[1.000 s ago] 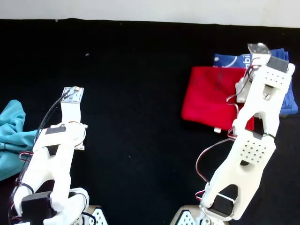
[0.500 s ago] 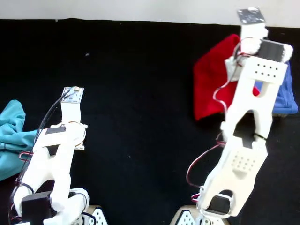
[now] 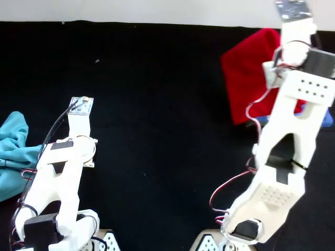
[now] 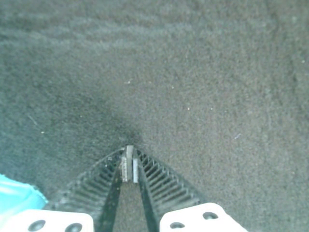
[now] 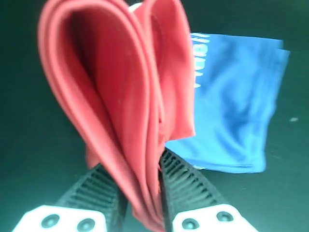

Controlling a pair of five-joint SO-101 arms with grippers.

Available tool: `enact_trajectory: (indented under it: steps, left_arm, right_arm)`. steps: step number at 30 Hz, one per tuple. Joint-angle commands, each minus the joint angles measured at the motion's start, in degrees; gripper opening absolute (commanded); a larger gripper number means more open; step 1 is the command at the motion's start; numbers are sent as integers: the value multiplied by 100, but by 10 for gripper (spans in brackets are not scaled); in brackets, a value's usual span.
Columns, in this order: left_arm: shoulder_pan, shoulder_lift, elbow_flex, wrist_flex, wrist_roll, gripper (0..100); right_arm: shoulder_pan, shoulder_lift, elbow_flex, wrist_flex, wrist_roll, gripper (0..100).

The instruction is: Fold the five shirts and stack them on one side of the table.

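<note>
My right gripper (image 5: 142, 188) is shut on the folded red shirt (image 5: 120, 96), which hangs lifted off the table at the far right (image 3: 248, 78). Under it a folded blue shirt (image 5: 231, 111) lies flat on the black cloth, its edge peeking past the right arm (image 3: 324, 117). A crumpled teal shirt (image 3: 13, 151) lies at the left edge, beside the left arm. My left gripper (image 4: 129, 166) is shut with nothing in it, its tips on the black cloth; a corner of the teal shirt (image 4: 14, 200) shows beside it.
The black tablecloth (image 3: 157, 104) covers the whole table, with a pale wall strip (image 3: 157, 10) along its far edge. Both arm bases (image 3: 209, 243) stand at the near edge.
The right arm has raised the red shirt off the blue one and swung it up toward the far right corner. The left arm has stayed still.
</note>
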Motion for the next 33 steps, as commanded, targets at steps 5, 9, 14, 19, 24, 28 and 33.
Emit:
enact_trajectory:
  steps: [5,9,14,19,24,28,33]
  left_arm:
    - [66,-31,13,-167,-35,10]
    - [66,-31,13,-167,-35,10]
    - [66,-31,13,-167,-35,10]
    - [66,-31,13,-167,-35,10]
    - [66,-31,13,-167,-35,10]
    - [66,-31,13,-167,-35,10]
    - [66,-31,13,-167,-35,10]
  right_arm:
    - [857,919,110,-1051,695,5]
    - [1147,1543,110,-1613,695,5]
    - [1270,1824,127,-1754,695,5]
    - [1165,1710,-136,-1525,695,5]
    - [1147,1648,-927,-1859,695,5]
    - [1191,1824,-963,-1903,1064,5]
    - [1191,2220,-989,-1789,1116,5]
